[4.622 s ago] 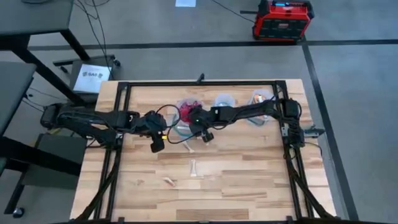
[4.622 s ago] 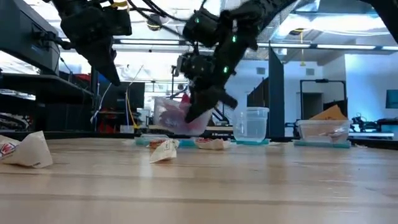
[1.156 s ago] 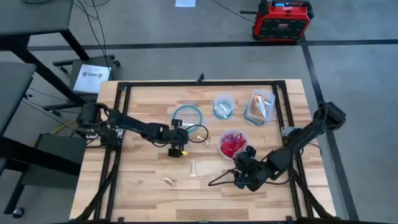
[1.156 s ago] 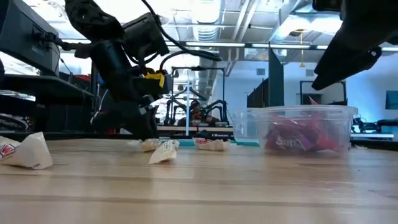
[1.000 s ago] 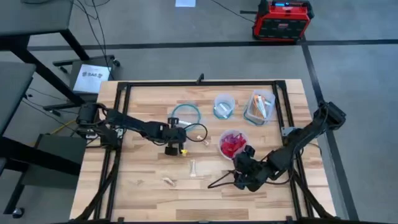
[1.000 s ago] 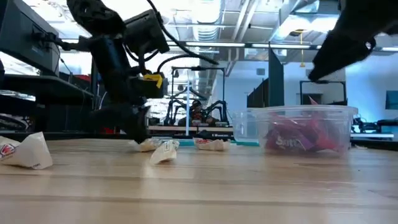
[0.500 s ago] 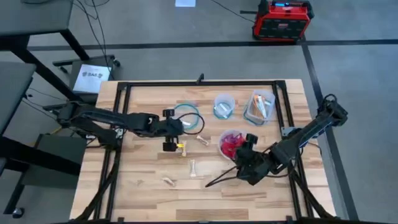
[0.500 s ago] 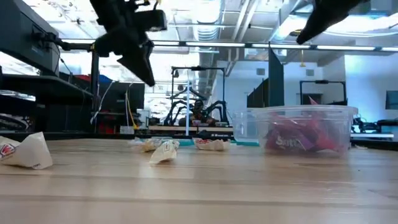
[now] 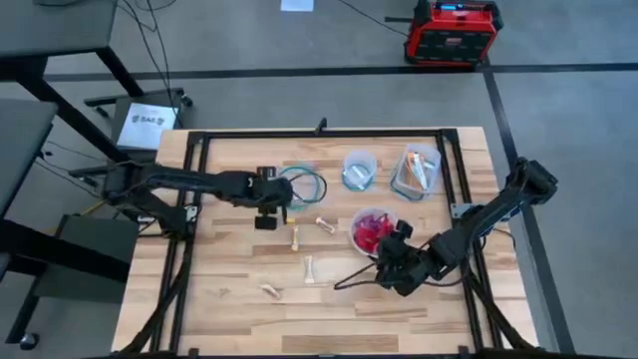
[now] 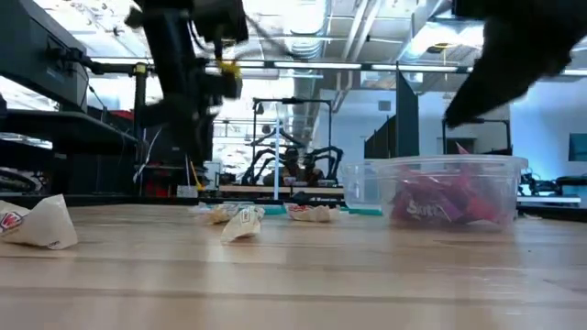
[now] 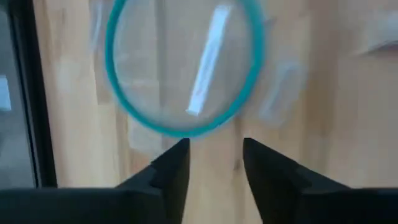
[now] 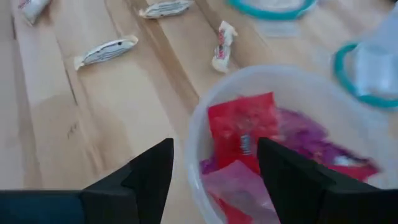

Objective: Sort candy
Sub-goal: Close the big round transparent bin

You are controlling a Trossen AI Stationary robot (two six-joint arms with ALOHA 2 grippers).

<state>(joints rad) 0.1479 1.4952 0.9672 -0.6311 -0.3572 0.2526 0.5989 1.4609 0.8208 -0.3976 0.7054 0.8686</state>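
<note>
Right gripper: fingers spread, empty, just short of the clear tub of red and magenta candy.
Left gripper: narrow gap, nothing between, at the teal-rimmed container.
Only the left wrist shows: a pale wrapper inside that ring.
Loose candy: four white sweets mid-table.
Hard to make out: low view blurs both arms.

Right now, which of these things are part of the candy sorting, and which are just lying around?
Part of the job:
- red and purple sweets in a clear tub
- pale loose sweets on the table
- teal-rimmed container under the left pincer
- right pincer

Just lying about:
- red box on the floor
</note>
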